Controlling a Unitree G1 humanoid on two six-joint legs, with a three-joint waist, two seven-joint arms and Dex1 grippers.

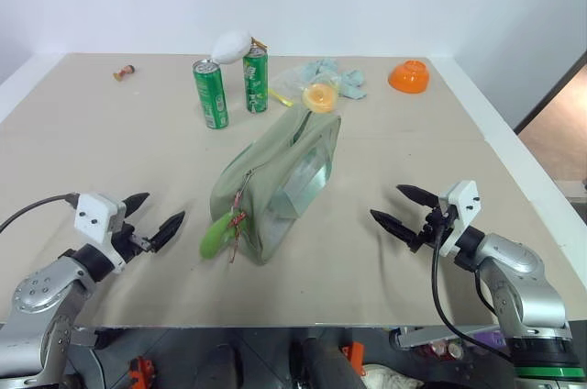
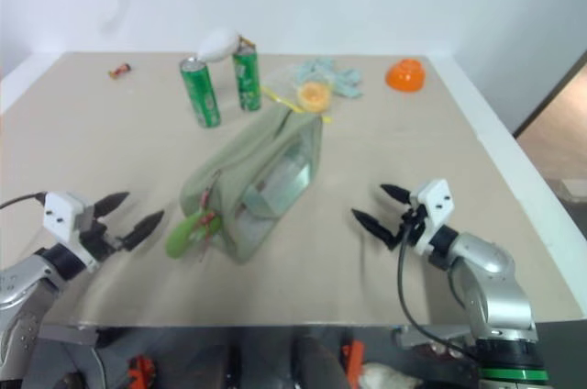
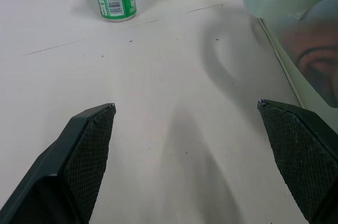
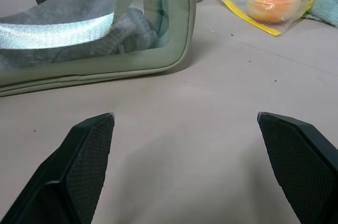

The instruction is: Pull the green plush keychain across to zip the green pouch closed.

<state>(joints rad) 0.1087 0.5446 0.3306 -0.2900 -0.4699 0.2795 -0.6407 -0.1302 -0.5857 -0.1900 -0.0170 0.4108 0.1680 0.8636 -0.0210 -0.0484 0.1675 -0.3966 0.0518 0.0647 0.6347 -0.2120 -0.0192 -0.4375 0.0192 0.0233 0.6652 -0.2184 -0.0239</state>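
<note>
On the beige table [image 1: 110, 160] lie 1 pale sage-green fabric pouch with clear plastic side panels [image 1: 275, 183], 2 green soda cans [image 1: 211, 94], 1 orange bowl [image 1: 409, 76], 1 clear plastic bag holding an orange round thing, 1 pale blue cloth [image 1: 321, 86], and 1 small red-brown object [image 1: 124, 71] far behind the pouch to its left. The pouch stands mid-table, its long axis running diagonally; the cans and bag sit just behind its far end. 1 lime-green plush ring keychain on a pinkish-red cord [image 1: 218, 235] hangs at the pouch's near end. The left gripper [image 1: 151, 216] hovers left of the keychain, fingers spread apart, near but not touching. The right gripper [image 1: 402, 209] hovers right of the pouch, fingers likewise spread, holding nothing.
</note>
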